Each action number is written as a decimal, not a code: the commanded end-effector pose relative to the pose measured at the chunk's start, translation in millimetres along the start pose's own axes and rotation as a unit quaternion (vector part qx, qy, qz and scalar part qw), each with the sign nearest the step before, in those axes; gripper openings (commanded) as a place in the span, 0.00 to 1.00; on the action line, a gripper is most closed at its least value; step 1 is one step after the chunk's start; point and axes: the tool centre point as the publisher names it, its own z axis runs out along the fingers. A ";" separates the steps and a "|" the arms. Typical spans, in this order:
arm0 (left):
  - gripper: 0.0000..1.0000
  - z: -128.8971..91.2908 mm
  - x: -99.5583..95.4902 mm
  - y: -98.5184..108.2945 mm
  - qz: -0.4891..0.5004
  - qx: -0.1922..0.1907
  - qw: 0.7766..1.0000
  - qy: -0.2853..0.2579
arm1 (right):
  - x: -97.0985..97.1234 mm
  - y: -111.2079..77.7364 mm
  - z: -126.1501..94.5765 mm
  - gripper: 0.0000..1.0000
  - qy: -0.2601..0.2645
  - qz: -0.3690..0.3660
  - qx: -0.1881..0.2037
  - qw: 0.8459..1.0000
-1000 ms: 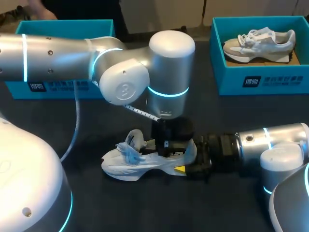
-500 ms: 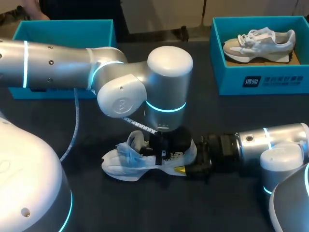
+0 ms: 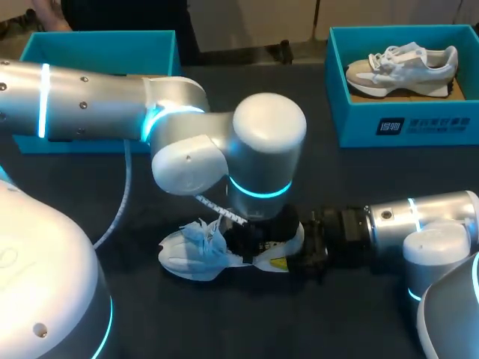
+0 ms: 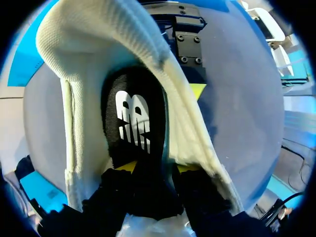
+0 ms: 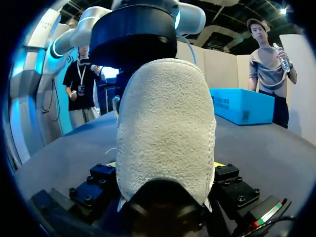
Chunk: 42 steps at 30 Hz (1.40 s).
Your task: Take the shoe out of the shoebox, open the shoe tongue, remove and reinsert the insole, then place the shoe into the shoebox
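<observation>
Lowered since a second ago, my left gripper sits inside the white shoe, its fingers pinching the black insole. My right gripper clamps the heel from 3 o'clock. The shoe lies on the table, toe toward 9 o'clock.

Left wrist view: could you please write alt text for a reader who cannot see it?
The left gripper pinches a black insole with a white logo, inside a white shoe. A grey table shows around the shoe.
</observation>
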 end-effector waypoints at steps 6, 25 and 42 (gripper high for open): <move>0.00 30.4 -15.8 -11.3 -0.038 -0.013 0.998 -0.040 | -0.5 1.5 0.6 0.00 0.000 0.000 0.001 1.000; 0.00 -17.6 -11.1 9.9 -0.023 0.042 0.998 -0.030 | -0.5 1.5 0.6 0.00 0.000 0.000 0.001 1.000; 0.00 -44.3 -0.8 3.4 -0.052 0.102 0.991 -0.073 | -0.5 1.5 0.6 0.00 0.000 0.000 0.001 1.000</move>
